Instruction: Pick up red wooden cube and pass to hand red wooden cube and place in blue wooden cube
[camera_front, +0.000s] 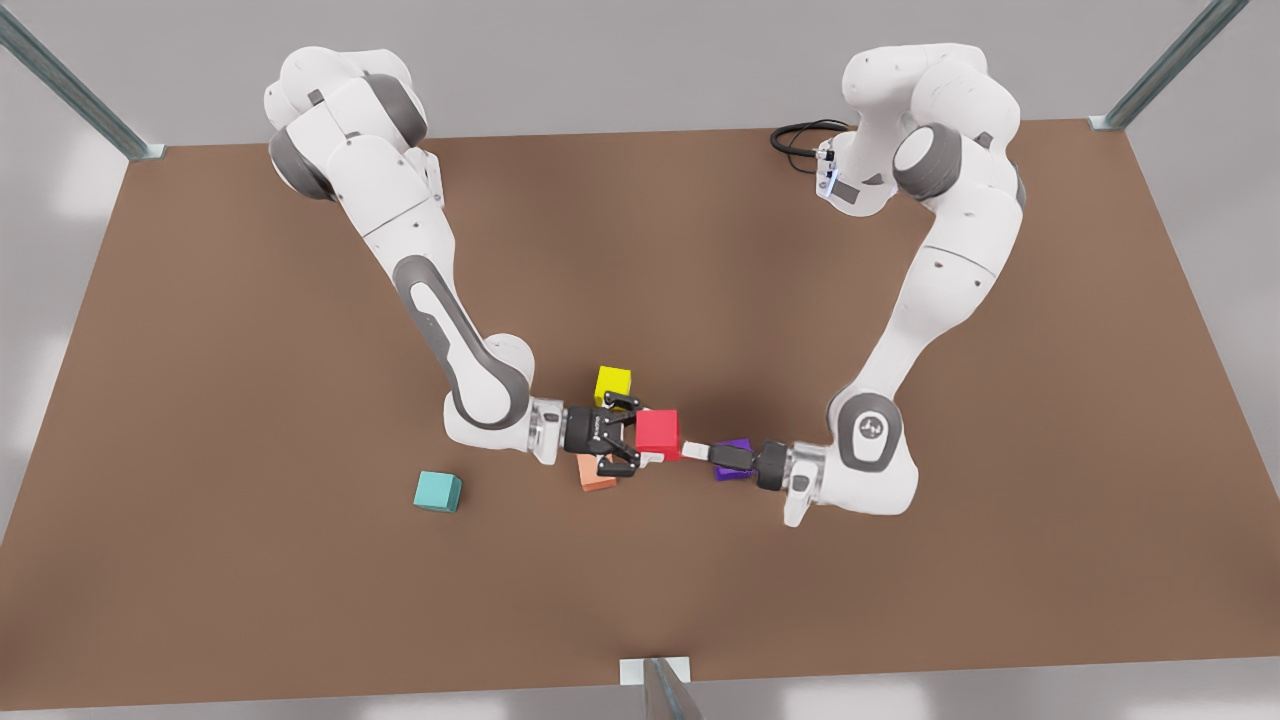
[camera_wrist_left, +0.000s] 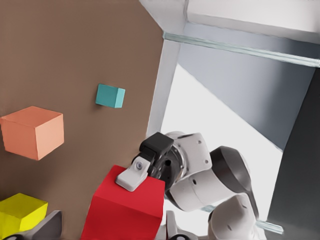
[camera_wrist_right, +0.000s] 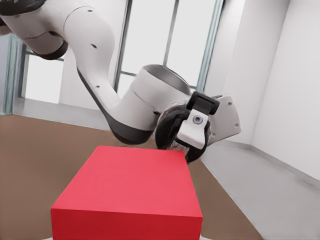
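Handover stage here, going by the front view. Far left, the blue cube (camera_front: 438, 491) sits alone on the table (camera_front: 250, 400), well apart from the action and with nothing on it.

Next over is the right gripper (camera_front: 638, 433), lying level between the yellow cube (camera_front: 613, 383) and the orange cube (camera_front: 597, 480). It's clamped on the red cube (camera_front: 659, 434), one finger on each side. The left wrist view shows one of its pads (camera_wrist_left: 131, 176) flat against a face. The red cube looks to be up off the table, mid-scene.

Right of that, the left gripper (camera_front: 697, 451) touches the cube's corner, with the purple cube (camera_front: 738, 447) right by it. Honestly can't tell if it's gripping or has let go.

So I'd say the pickup is done and the pass is about finished. What's left is getting the left gripper clear, the carry over to the blue cube, and the drop-off.
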